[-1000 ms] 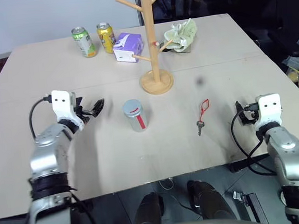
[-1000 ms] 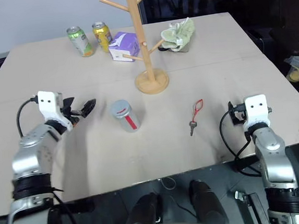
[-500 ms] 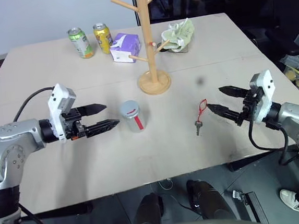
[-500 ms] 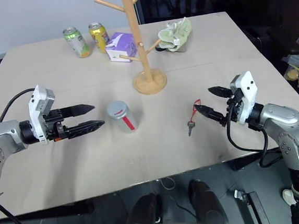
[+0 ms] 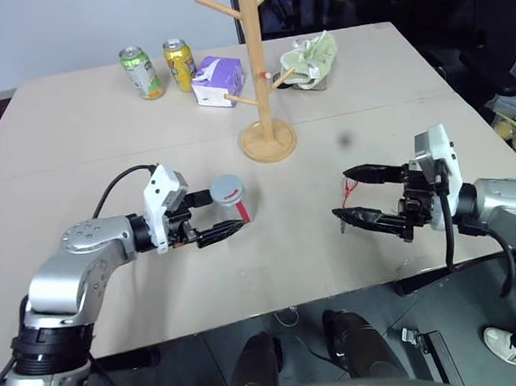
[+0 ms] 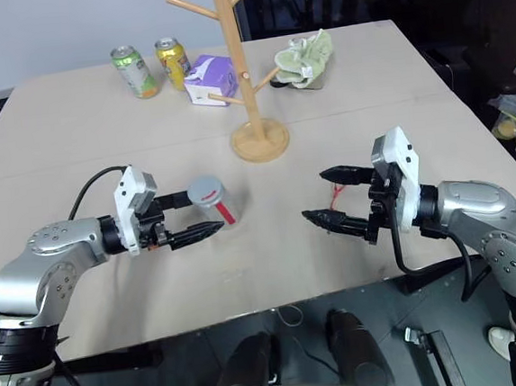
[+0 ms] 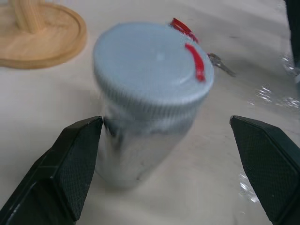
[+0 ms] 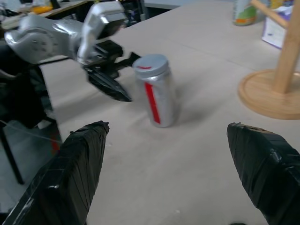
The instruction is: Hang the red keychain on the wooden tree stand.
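Both pairs of jaws stand wide apart and hold nothing. On the left gripper (image 5: 219, 216) one black finger sits on each side of the silver can (image 5: 232, 199), which stands upright between them; whether either finger touches it cannot be told. The right gripper (image 6: 331, 196) hovers level, pointing left, its two fingers bracketing the red keychain (image 5: 350, 185), which lies flat on the table (image 5: 75, 173) partly hidden behind those fingers. One wooden tree stand (image 5: 259, 75) rises at mid-table, behind the can and the keychain, well apart from both grippers, nothing visibly hanging from its pegs. Behind it, near the far edge, stand two drink cans: one green can (image 5: 143, 72) and one yellow can (image 5: 180, 64), side by side. Just beside them lies one purple carton (image 5: 219, 80), and to the stand's right one crumpled green cloth (image 5: 312, 61).
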Tool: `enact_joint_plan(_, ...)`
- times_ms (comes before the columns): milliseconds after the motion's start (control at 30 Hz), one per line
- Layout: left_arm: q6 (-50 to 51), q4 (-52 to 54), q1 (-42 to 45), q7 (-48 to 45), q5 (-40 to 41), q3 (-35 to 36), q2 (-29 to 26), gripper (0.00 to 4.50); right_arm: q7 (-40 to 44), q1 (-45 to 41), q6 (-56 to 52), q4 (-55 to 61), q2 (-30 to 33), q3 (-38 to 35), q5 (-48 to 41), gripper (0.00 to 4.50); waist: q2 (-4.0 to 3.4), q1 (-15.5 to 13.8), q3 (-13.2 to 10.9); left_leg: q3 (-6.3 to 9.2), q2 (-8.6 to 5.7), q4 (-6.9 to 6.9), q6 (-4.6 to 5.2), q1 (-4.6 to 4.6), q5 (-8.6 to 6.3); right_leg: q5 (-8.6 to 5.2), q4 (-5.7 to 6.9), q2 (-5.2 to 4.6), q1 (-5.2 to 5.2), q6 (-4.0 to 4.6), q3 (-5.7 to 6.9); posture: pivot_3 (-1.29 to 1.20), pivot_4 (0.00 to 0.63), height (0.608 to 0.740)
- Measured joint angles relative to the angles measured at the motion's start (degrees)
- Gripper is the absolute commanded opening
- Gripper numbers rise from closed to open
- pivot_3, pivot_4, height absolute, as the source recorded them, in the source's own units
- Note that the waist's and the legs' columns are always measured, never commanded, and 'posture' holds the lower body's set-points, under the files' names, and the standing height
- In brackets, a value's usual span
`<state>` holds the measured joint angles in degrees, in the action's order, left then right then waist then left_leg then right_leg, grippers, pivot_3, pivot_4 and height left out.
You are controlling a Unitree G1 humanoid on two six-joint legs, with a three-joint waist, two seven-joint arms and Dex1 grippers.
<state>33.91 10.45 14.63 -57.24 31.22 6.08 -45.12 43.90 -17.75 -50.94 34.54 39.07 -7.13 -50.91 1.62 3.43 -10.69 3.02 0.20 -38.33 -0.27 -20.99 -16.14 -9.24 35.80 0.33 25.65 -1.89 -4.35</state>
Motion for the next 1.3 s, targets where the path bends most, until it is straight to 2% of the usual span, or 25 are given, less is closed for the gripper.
enact_joint_plan(267,-2.6,-3.1,1.7,0.8,-2.1,0.0,1.8,4.50,-3.6,-1.4,-1.1,1.8,0.0,0.5,-3.2,4.34,0.00,0.0,0.0,0.00,0.00,0.00,0.00,-0.01,0.00,0.00,0.00,-0.01,0.00,0.00,0.00,0.00,0.150,0.740)
enact_joint_plan(367,-3.3,-3.4,1.7,1.1,-2.9,0.0,2.1,3.64,-4.7,-1.9,-1.5,2.3,0.0,0.7,-4.2,4.50,0.00,0.0,0.0,0.01,0.00,0.00,0.00,-0.01,0.00,0.00,0.00,-0.01,0.00,0.00,0.00,0.00,0.150,0.740)
enact_joint_plan(467,-3.4,-3.4,1.7,1.2,-2.9,0.0,2.7,2.14,-5.5,-2.3,-1.8,2.5,0.0,1.3,-5.2,4.50,0.00,0.0,0.0,-0.01,0.00,0.00,0.00,-0.01,0.00,0.00,0.00,-0.01,0.00,0.00,0.00,0.00,0.150,0.740)
enact_joint_plan(500,-3.4,-3.4,1.7,1.2,-2.9,0.0,2.8,1.83,-5.7,-2.6,-2.0,2.5,0.0,1.5,-5.5,4.50,0.00,0.0,0.0,0.00,0.00,0.00,0.00,0.00,0.00,0.00,0.00,-0.01,0.00,0.00,0.00,0.00,0.150,0.740)
enact_joint_plan(800,-2.4,-3.3,1.8,1.9,-2.0,0.2,3.6,1.77,-6.7,-4.3,-2.2,2.1,-0.1,2.7,-6.0,4.50,0.00,0.0,0.0,0.00,0.00,0.00,0.00,-0.01,0.00,0.00,0.00,-0.01,0.00,-0.01,0.00,0.00,0.150,0.740)
enact_joint_plan(900,0.6,-3.4,3.5,5.0,-0.5,2.3,3.9,1.77,-6.7,-6.0,-1.9,1.6,-0.1,3.7,-5.7,4.50,0.01,0.0,0.0,0.02,0.01,-0.01,0.00,-0.01,0.00,0.01,0.00,0.01,0.00,-0.01,0.01,0.00,0.150,0.740)
enact_joint_plan(1033,1.4,-7.0,9.0,12.5,-0.1,9.3,3.9,1.77,-6.9,-9.8,-1.2,1.3,-1.7,4.5,-5.6,4.50,0.01,0.2,0.0,0.05,0.03,0.00,0.00,0.01,0.00,0.11,0.01,0.04,0.00,-0.18,0.04,0.00,0.150,0.740)
enact_joint_plan(1133,-3.5,-14.4,12.5,22.2,-4.9,14.3,3.7,1.77,-7.3,-14.5,-1.0,0.3,-4.0,5.4,-5.9,4.50,0.00,0.4,0.0,0.05,0.03,0.02,0.00,0.03,0.00,0.15,0.01,0.03,0.00,-0.24,0.04,0.00,0.150,0.740)
enact_joint_plan(1300,-10.5,-31.0,15.4,38.4,-14.1,18.9,3.2,1.77,-7.0,-18.8,-0.1,-0.9,-7.1,8.8,-5.1,4.50,0.04,0.1,0.0,0.22,0.00,0.01,0.00,-0.09,0.00,0.16,-0.02,-0.09,0.02,-0.24,0.19,0.00,0.150,0.740)
